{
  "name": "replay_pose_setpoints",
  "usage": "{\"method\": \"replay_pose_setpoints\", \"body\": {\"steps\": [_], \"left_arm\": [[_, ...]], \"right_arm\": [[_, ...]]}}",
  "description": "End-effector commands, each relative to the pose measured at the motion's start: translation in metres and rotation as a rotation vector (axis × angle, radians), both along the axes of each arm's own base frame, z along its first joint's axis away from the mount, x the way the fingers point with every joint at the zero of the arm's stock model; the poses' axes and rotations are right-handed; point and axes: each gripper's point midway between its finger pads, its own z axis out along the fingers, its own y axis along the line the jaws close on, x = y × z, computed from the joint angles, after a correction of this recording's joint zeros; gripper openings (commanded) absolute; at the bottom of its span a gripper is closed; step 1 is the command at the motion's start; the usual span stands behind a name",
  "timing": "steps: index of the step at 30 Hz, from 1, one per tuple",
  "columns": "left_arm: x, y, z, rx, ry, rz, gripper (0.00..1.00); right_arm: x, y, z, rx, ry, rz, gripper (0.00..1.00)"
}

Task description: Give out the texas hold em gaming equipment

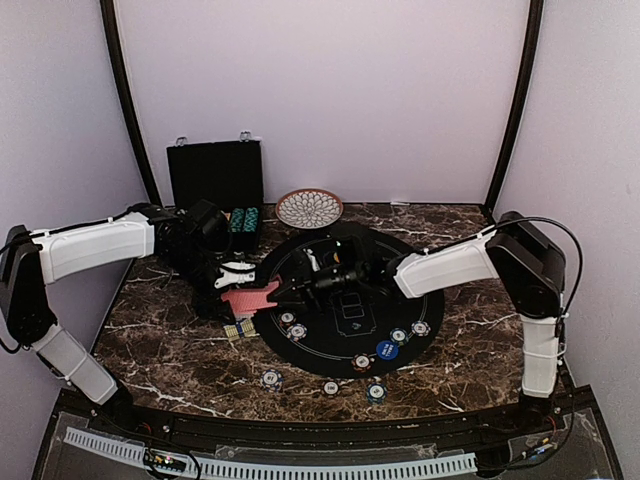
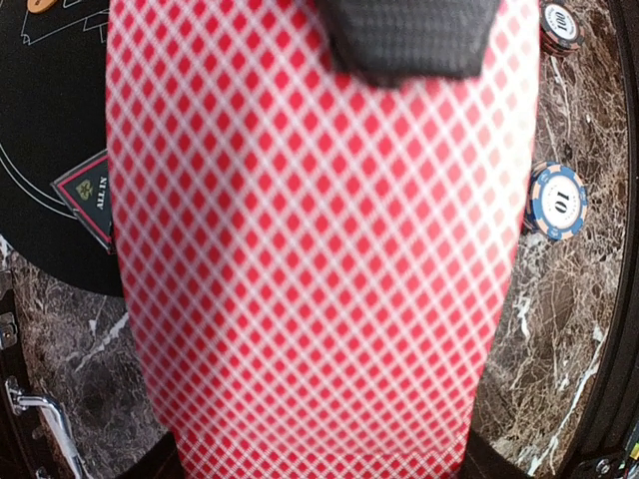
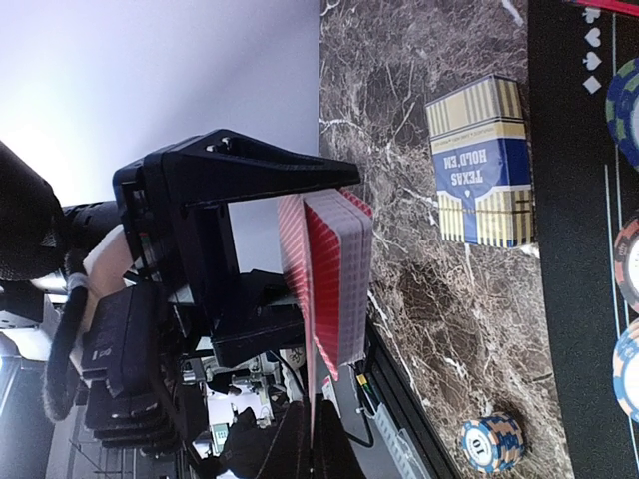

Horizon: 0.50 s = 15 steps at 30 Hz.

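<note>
My left gripper (image 1: 238, 285) is shut on a deck of red-backed cards (image 1: 250, 297) and holds it above the marble at the mat's left edge. In the left wrist view the top card (image 2: 310, 249) fills the frame and hides my own fingers. My right gripper (image 1: 284, 290) reaches in from the right and is shut on the edge of one red-backed card (image 3: 308, 299) at the deck's face (image 3: 339, 279). Its fingertip (image 2: 409, 40) shows over the card. Several striped poker chips (image 1: 399, 336) and a blue button disc (image 1: 387, 349) lie on the round black mat (image 1: 420, 300).
A Texas Hold Em card box (image 3: 479, 160) lies on the marble under the deck. Three chips (image 1: 331, 388) lie near the front edge. A red-edged triangle marker (image 2: 88, 190) sits on the mat. An open black case (image 1: 215, 175) and a patterned dish (image 1: 309, 208) stand at the back.
</note>
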Motion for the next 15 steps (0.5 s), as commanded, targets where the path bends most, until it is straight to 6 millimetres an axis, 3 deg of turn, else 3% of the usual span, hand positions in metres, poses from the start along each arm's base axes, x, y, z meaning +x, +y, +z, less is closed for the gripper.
{"method": "replay_pose_setpoints", "body": {"steps": [1,15], "left_arm": [[-0.002,0.003,0.009,-0.008,-0.021,0.007,0.19],[-0.005,0.013,0.009,0.013,-0.018,0.023,0.12]], "right_arm": [[0.010,-0.013,0.026,0.057,-0.040,-0.029,0.00],[0.047,-0.052,0.014,0.015,-0.048,-0.084,0.00]]}}
